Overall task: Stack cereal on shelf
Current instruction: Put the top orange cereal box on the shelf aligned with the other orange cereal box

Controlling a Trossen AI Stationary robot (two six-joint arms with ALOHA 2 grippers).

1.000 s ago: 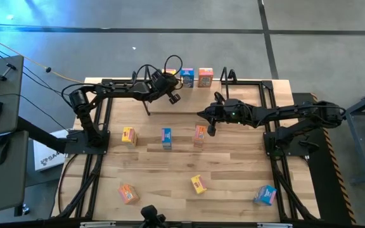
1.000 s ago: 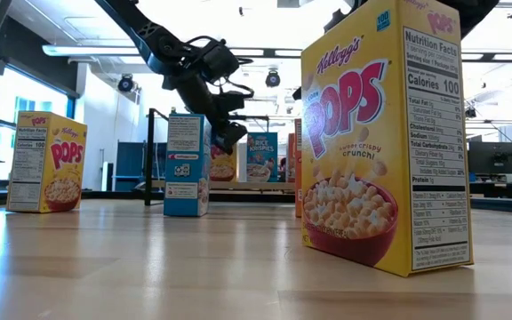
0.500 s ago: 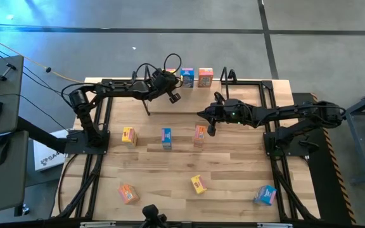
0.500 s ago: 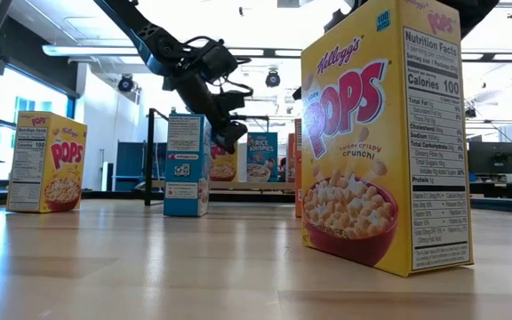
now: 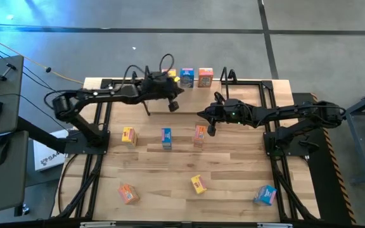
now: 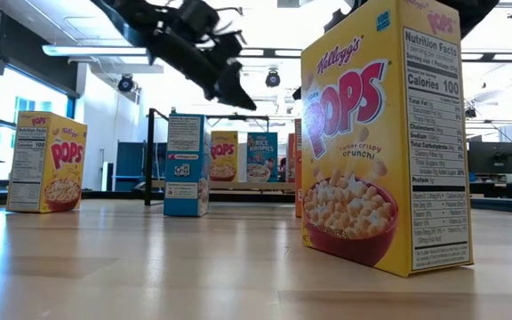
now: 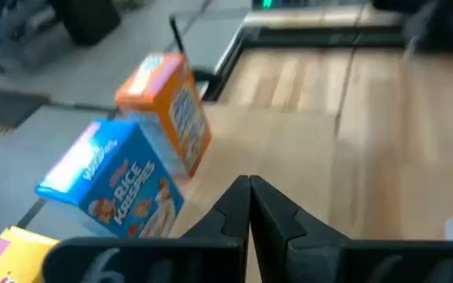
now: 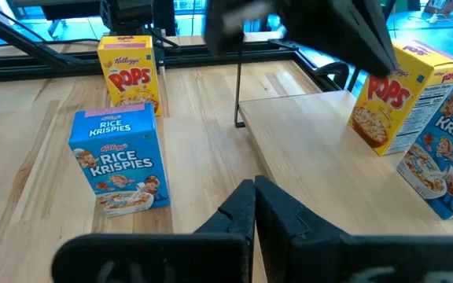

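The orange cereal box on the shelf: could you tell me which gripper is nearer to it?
Left. The left gripper hovers shut above the shelf, near the orange cereal box; the right gripper sits farther forward, over the table.

Overhead, table-level and two wrist cameras share the shelf [image 5: 189,95].

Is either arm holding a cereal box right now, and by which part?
Nothing is held. The left tool is shut and empty above the shelf; the right tool is shut and empty too.
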